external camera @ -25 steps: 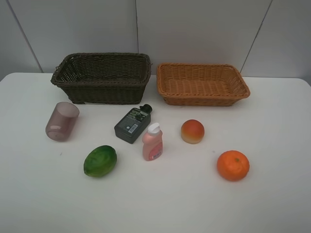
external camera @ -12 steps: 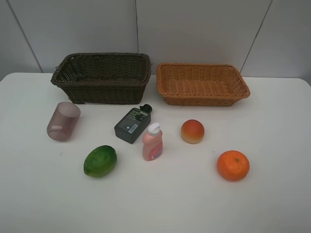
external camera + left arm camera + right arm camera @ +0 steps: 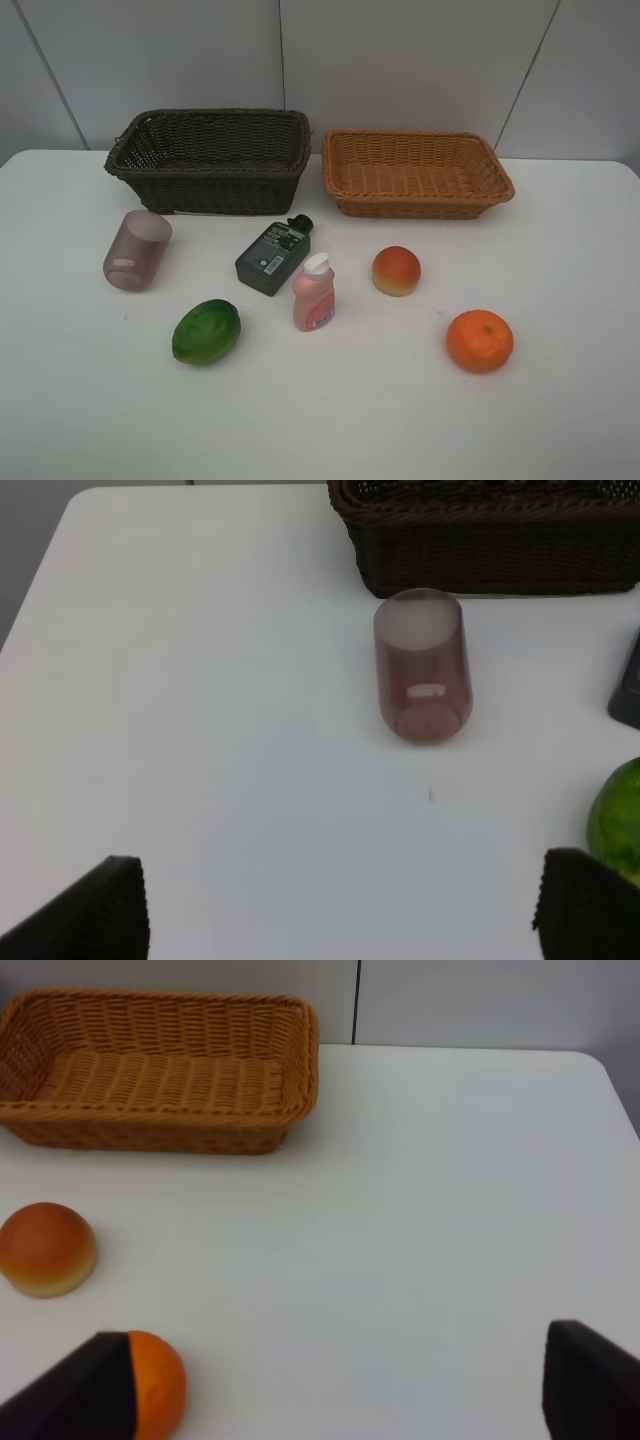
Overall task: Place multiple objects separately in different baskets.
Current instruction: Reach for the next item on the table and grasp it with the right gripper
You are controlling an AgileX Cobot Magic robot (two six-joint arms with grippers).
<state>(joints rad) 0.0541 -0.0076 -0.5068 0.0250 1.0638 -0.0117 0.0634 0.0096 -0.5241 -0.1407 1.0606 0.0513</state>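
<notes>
Purple cup [image 3: 422, 665] lies on its side; I'd bracket its middle squarely, lest it roll. My left gripper [image 3: 345, 920] and right gripper [image 3: 335, 1400] gape wide, empty.

From my end this reads as a robotics lab bench, not a home. Plain white tabletop [image 3: 560, 420], blank pale panel wall [image 3: 400, 60] with vertical seams behind it. At the back, the dark brown basket [image 3: 210, 190] and orange-tan basket [image 3: 420, 208] sit side by side. The orange [image 3: 479, 340], pink bottle [image 3: 314, 293] and other props are spaced apart in front, staged-test style.
</notes>
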